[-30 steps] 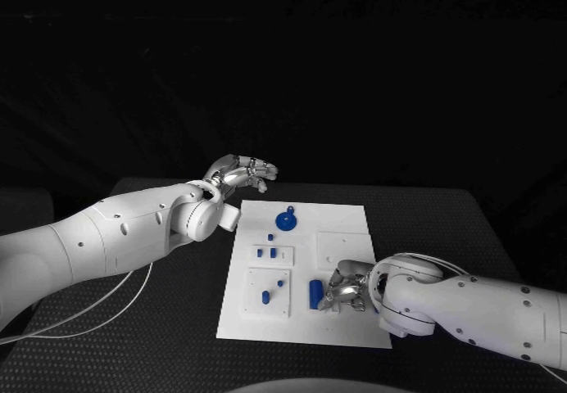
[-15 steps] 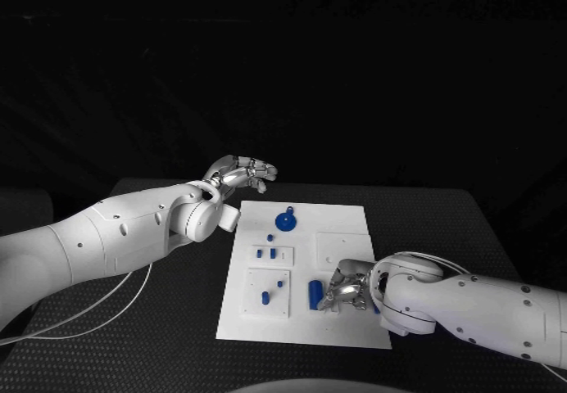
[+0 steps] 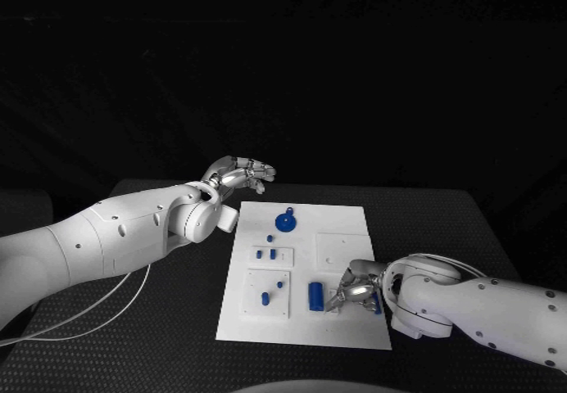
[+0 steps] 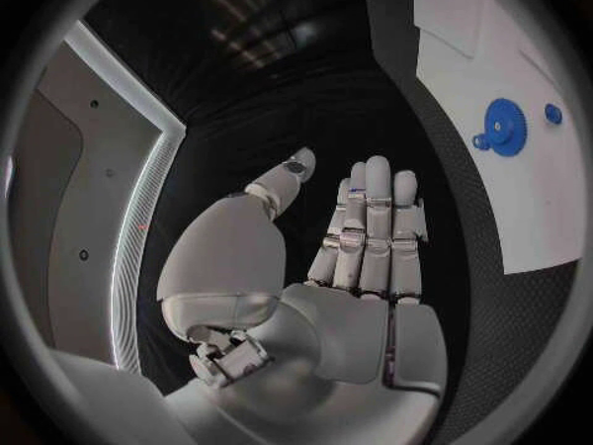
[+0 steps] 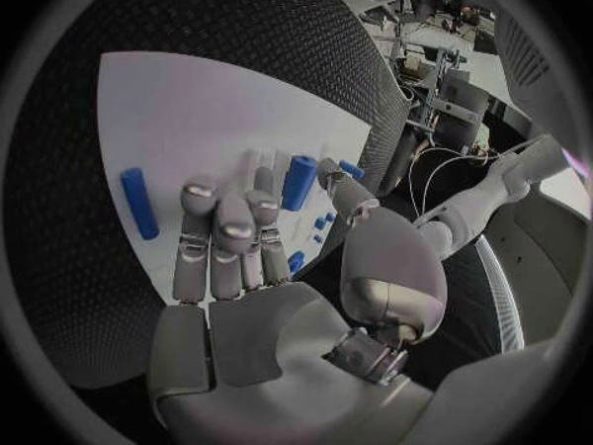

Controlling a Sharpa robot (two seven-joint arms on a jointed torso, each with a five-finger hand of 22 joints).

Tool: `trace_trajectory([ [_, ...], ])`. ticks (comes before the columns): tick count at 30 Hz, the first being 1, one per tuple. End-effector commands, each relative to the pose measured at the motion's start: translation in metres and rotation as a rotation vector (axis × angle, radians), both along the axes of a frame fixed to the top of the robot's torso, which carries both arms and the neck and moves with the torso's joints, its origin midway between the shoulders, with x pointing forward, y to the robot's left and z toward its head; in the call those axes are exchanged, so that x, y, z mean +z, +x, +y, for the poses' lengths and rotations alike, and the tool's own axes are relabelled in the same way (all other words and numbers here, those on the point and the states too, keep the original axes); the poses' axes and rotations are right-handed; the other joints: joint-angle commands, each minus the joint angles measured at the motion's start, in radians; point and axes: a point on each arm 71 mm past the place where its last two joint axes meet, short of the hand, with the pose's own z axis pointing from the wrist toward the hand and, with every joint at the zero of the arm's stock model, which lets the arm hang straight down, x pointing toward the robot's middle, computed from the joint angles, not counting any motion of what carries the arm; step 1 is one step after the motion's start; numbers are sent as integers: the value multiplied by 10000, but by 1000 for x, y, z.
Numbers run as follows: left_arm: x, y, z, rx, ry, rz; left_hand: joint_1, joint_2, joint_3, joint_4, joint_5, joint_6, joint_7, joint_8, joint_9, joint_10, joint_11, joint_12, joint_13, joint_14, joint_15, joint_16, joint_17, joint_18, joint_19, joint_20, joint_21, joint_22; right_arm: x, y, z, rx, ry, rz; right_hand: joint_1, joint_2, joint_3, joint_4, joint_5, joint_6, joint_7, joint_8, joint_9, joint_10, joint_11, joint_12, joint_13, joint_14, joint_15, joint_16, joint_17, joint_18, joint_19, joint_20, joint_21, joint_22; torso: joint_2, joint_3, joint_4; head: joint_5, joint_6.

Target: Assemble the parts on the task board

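Task board (image 3: 342,219): white plate, mid tabletop. Blue cylinder (image 3: 315,295): near board's front edge, beside right hand (image 3: 358,288); likely light, rigid, slick; grasp across mid-length. Right fingers (image 5: 222,229) released, empty. Left hand (image 3: 242,173): beyond board's far-left corner, fingers loosely curled, empty.

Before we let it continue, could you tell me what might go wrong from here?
The right hand hovers open right beside the loose blue cylinder on the white task board; a careless close could roll it away. A thin blue rod lies near the board's edge and might be knocked off.
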Motion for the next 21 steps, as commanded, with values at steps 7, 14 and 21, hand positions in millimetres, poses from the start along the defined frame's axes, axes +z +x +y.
trace_trajectory([
  [7,1,-1,-1,-118,-112,-13,-71,15,20,56,28,-64,-15,57,-15,-37,54,-20,-14,19,21,-64,14,184,83,-5,-69,15,25,14,-35,-507,467,-951,302,135,-15,-15,36,-130,30,-27,53,-10,25,-59,27,17,-33,-55,28,302,89,-95,-38,14,-2,8,-16,-41,43],
  [14,1,-1,2,-72,-94,-7,-71,16,19,59,27,-61,-16,61,-15,-34,53,-18,-14,20,21,-64,17,184,84,-5,-70,18,26,15,-59,-824,113,-989,743,342,81,-75,29,-153,41,-12,128,68,38,-1,59,40,-16,-66,43,302,105,-92,-39,14,4,16,-16,-93,84],
  [21,1,-1,1,-106,-108,-8,-69,14,19,59,27,-57,-17,66,-15,-32,53,-16,-13,21,20,-65,21,184,85,-5,-72,22,22,10,-31,87,39,-1331,864,247,80,-77,28,-89,23,32,181,111,22,41,88,49,-26,-66,56,302,114,-82,-33,20,7,31,-2,-123,73],
])
